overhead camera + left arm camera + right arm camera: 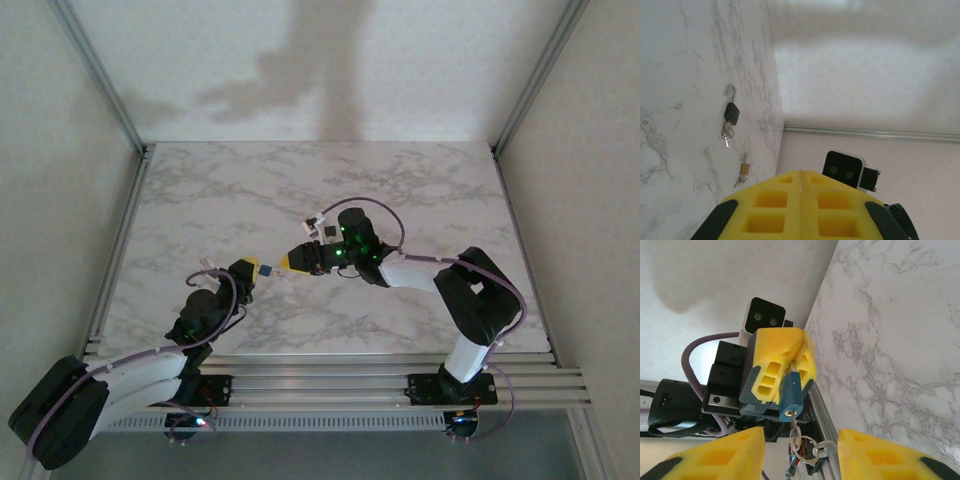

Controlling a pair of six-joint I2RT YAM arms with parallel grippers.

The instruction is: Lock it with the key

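1. Left pincer [794, 367]: yellow fingers closed on the upper part of the blue padlock [790, 397], holding it in the air above the near middle of the desk [400, 190], between the two arms.
2. Key [791, 414]: seated in the keyway on the padlock's underside. The key ring [807, 447] and spare keys hang loose below it.
3. Shackle: hidden between the left fingers, so it cannot be told whether it is pressed home.
4. Right pincer [801, 460]: fingers apart and holding nothing, facing the padlock with the ring dangling between them.
5. Hazard A: the right fingers may close on the ring or a spare key instead of the key's head. Any turn would then only twist the ring.
6. Hazard B: the left grip covers little of the padlock, so turning force could swivel the padlock in it or pull it free.
7. Hazard C: a pull along the key's length would draw the key out.
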